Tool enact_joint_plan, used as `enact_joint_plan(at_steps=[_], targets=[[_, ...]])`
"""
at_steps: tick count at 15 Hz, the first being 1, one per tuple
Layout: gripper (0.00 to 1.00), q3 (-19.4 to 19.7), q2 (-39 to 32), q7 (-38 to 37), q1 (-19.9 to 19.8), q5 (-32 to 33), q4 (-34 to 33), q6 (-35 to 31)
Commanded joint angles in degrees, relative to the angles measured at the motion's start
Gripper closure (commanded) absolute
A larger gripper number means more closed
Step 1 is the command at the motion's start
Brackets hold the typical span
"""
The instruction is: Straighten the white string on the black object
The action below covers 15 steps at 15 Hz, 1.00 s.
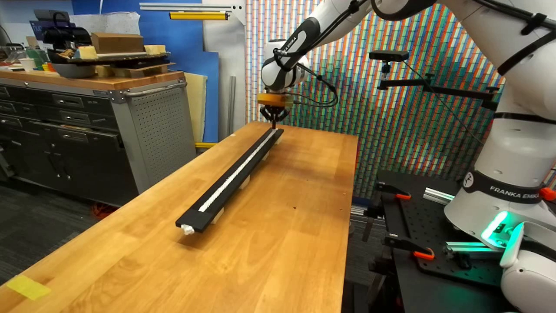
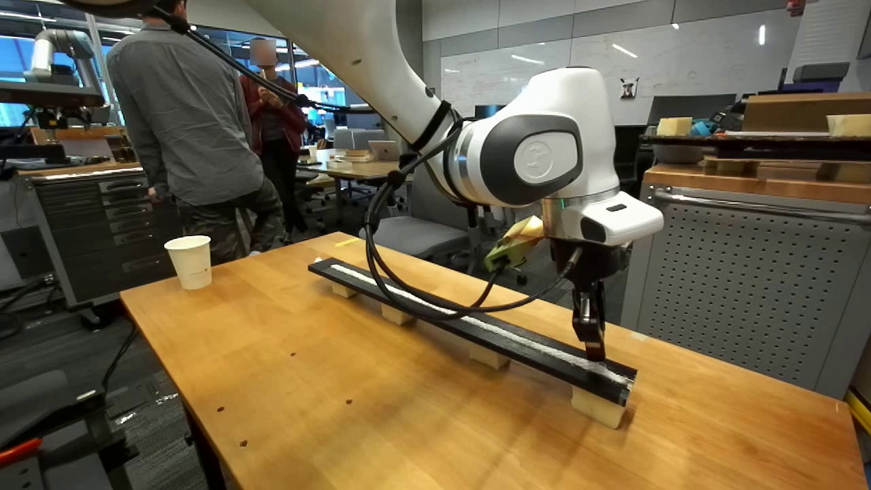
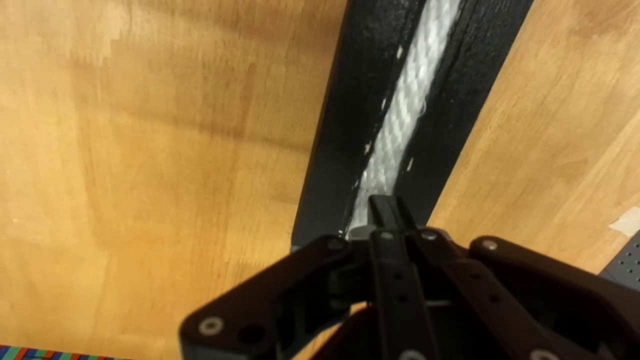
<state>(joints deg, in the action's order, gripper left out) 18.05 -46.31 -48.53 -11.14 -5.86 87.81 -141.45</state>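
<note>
The black object (image 1: 193,218), a long narrow bar, rests raised off the wooden table in both exterior views. Along its middle runs the white string (image 1: 236,174), looking nearly straight from end to end. In the wrist view the woven string (image 3: 401,115) lies in a channel of the black object (image 3: 340,150), and its lower end disappears behind my fingers. My gripper (image 2: 596,355) points down at the bar's end, fingertips at the string and seemingly touching it. Both fingers of the gripper (image 3: 385,200) are pressed together, with nothing visible between them. A white tuft (image 1: 187,229) pokes out at the bar's opposite end.
Several pale wooden blocks (image 2: 597,407) prop up the bar. A paper cup (image 2: 190,262) stands near a table corner. Loose arm cables (image 2: 435,313) hang in front of the bar in an exterior view. Beyond the table stand a tool cabinet (image 1: 158,130) and two people (image 2: 187,116).
</note>
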Motion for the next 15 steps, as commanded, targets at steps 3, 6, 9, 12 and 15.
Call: enact_joint_plan(at_steps=[3,6,9,12,15], targets=[[1.00,-0.33,-0.47,1.28,-0.68,-0.19,-1.15,1.16],[1.00,-0.44,-1.65,1.19,-1.15,-0.42,-2.90,2.32],[1.00,-0.31,-3.04,0.92,-1.47,-0.34,-4.69,3.22],[1.00,-0.48,-3.91,0.98,-1.82,-0.37,-6.11,5.20],[1.00,-0.32,-4.07,0.79,-1.68,-0.07,-6.31,6.22]])
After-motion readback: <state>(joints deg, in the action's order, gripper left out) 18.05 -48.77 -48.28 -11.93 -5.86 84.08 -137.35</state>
